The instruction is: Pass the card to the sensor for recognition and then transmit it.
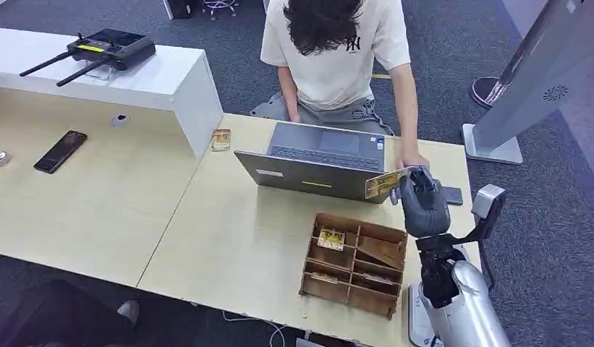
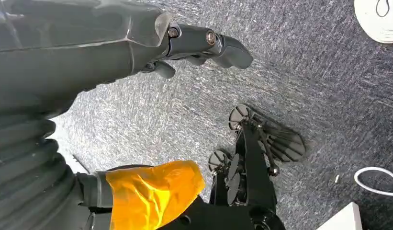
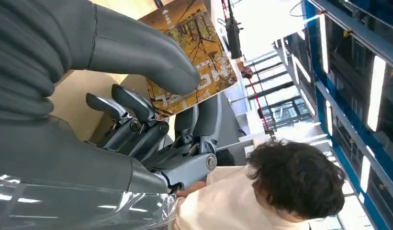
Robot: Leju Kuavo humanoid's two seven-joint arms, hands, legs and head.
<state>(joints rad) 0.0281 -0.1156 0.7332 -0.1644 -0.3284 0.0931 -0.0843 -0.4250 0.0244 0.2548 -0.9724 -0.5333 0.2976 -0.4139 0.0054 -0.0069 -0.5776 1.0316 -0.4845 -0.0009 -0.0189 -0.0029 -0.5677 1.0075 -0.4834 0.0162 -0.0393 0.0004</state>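
the right hand [image 1: 422, 202] is clamped on the card [image 1: 387, 182], thumb over its face and fingers [image 3: 137, 115] behind, holding it raised above the worktop [image 1: 228, 238], just right of the laptop [image 1: 319, 163] and near a person's hand [image 1: 409, 160]. a wooden box [image 1: 355, 264] sits near the card. the left hand [image 2: 204, 45] hangs over carpet, fingers apart, holding nothing.

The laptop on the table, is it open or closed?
Open. The laptop has its keyboard showing and its lid tipped back toward the robot.
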